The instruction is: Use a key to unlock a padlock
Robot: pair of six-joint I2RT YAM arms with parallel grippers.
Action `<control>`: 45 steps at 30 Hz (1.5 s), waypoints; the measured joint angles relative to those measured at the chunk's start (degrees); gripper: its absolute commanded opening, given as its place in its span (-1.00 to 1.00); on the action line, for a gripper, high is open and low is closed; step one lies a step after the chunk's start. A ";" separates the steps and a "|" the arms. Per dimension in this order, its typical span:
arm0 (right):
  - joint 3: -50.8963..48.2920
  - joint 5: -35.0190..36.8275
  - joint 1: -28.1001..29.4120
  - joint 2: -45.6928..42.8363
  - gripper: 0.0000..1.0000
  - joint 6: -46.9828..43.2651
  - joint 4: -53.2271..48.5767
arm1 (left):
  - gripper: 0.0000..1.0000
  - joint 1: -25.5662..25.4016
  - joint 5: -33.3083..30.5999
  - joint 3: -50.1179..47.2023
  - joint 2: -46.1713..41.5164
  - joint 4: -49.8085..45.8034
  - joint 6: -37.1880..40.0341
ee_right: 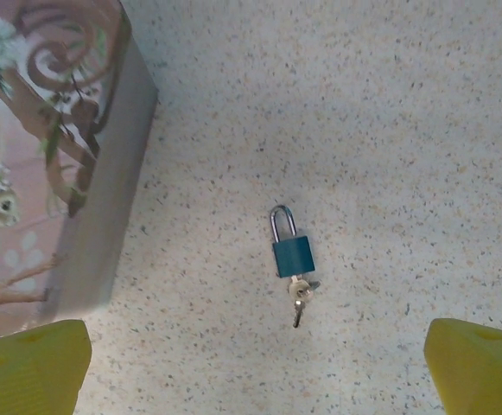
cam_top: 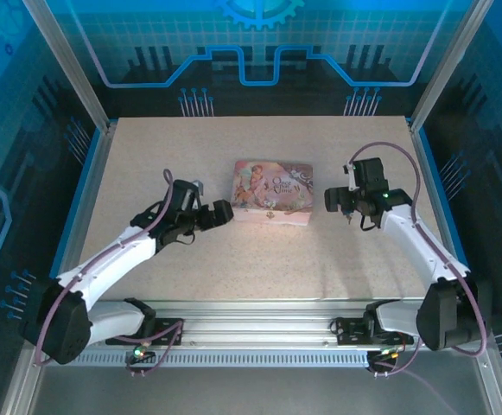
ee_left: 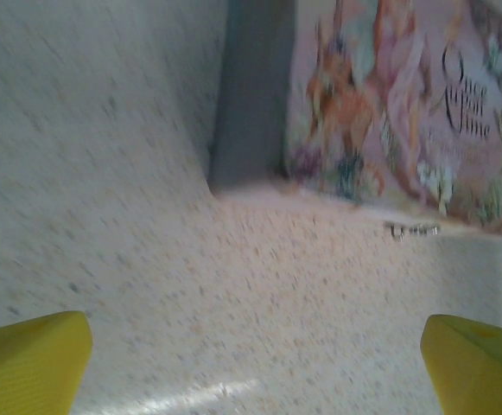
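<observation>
My right pincer (ee_right: 255,370) hangs over the speckled beige desk (ee_right: 406,130) w/ its yellow fingertips (ee_right: 30,367) spread as wide as they go & nothing btw them. From above it (cam_top: 337,201) sits just right of the pink picture-printed rectangular box (cam_top: 273,192).

Right under it lies the small padlock w/ teal body & silvery shackle (ee_right: 292,249), flat on the desk, to the right of the box & clear of it. The thin silvery key (ee_right: 299,298) sits at the body's end opposite the shackle, prob. already in the keyhole. The shackle looks seated in the body, tho it's too small to be sure, so I judge the lock not yet sprung.

Lying loose like that, the lock would just spin if I twisted the key. So I reckon one pincer has to pin the body while the other turns.

My left pincer (cam_top: 223,213) is raised above the desk at the box's left side, facing it. It too is wide open & empty. It's on the move, still out of the right arm's way yet near enough to help.
</observation>
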 measured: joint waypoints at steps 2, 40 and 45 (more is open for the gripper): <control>-1.20 1.64 0.00 -1.55 0.99 1.62 2.05 | 0.98 0.39 -4.79 2.43 -1.03 -1.99 2.34; -25.53 3.85 -6.67 11.41 1.00 -5.88 60.24 | 0.98 21.16 -18.93 -24.83 20.79 69.90 34.93; -31.32 2.12 -6.40 13.99 1.00 -6.27 69.37 | 0.98 21.16 -18.62 -24.83 20.87 71.80 35.12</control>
